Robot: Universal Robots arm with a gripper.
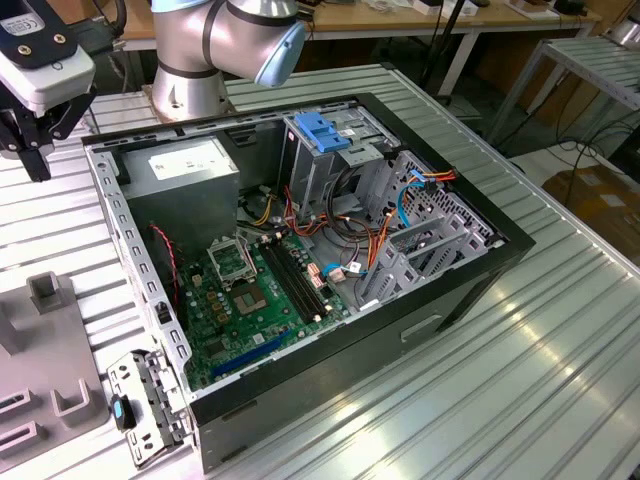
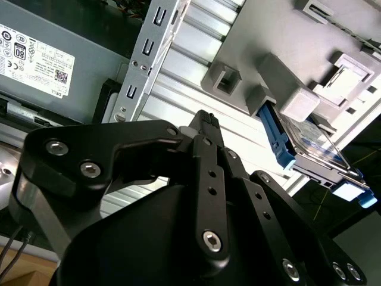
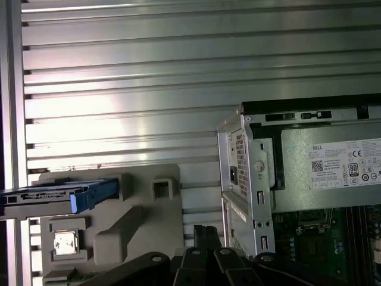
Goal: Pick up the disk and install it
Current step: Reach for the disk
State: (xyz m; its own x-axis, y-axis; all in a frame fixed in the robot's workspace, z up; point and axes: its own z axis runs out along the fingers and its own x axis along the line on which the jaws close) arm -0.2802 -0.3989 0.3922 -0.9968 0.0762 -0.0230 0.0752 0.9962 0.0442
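Observation:
The disk [image 2: 312, 150] is a flat silver drive with blue side rails. It stands on edge in a slot of the grey fixture [image 2: 286, 36] on the table beside the computer case. In the first wrist view the disk [image 3: 56, 196] is seen edge-on at the end of the fixture [image 3: 137, 220]. My gripper [image 2: 205, 117] hangs above the table between the fixture and the case corner, apart from the disk. Its black fingers are together and hold nothing. In the exterior view the gripper [image 1: 36, 160] is at the far left, above the ribbed table.
The open computer case [image 1: 470, 290] lies on the ribbed aluminium table [image 1: 560, 380]. Inside it are a grey drive cage [image 1: 330, 175] topped by a blue-handled bracket [image 1: 322, 132], the power supply [image 1: 190, 165], cables and the motherboard [image 1: 250, 300]. A loose metal bracket [image 1: 150, 405] lies by the case's near corner.

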